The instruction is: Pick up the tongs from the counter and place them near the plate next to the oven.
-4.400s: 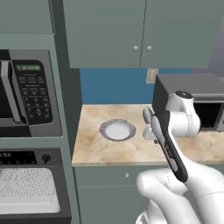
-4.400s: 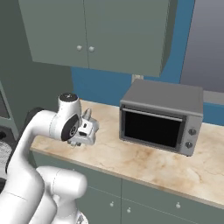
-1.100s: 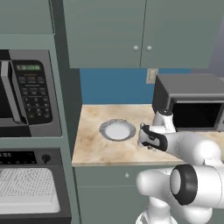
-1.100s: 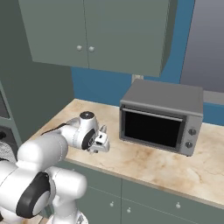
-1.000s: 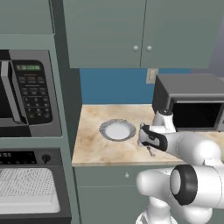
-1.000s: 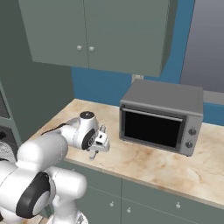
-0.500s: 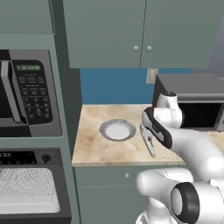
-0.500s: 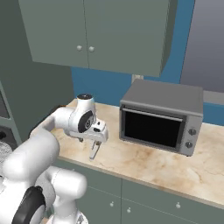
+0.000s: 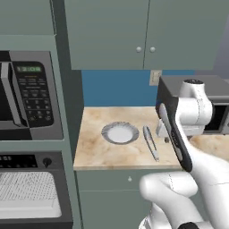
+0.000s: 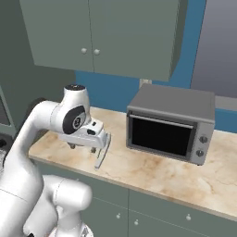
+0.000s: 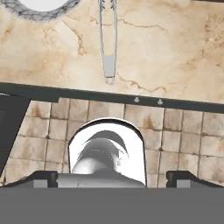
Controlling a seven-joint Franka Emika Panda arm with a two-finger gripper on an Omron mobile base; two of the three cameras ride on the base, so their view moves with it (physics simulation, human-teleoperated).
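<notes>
The silver-grey tongs (image 9: 150,142) lie flat on the small marble worktop (image 9: 94,150), just right of the round plate (image 9: 120,133) with the grey patterned rim. The oven (image 9: 27,190), with its black control strip and wire rack, stands to the left below the microwave. My gripper (image 10: 82,147) is drawn back from the tongs (image 10: 102,151) and is open, nothing between its fingers. In the hand view the tongs (image 11: 108,39) run away from my gripper (image 11: 111,177), with the plate (image 11: 26,11) at the upper left; the two fingertips stand far apart.
A boxy grey toaster oven (image 10: 169,122) sits on the worktop to the right of my hand. A microwave (image 9: 29,100) with a keypad is built in above the oven. Grey-green cabinets (image 9: 143,36) hang overhead. The worktop's front edge (image 11: 131,98) lies just beyond the tongs' rounded end.
The tongs have left my gripper and now lie on the worktop beside the plate. My hand has lifted away from them, and the arm has swung back.
</notes>
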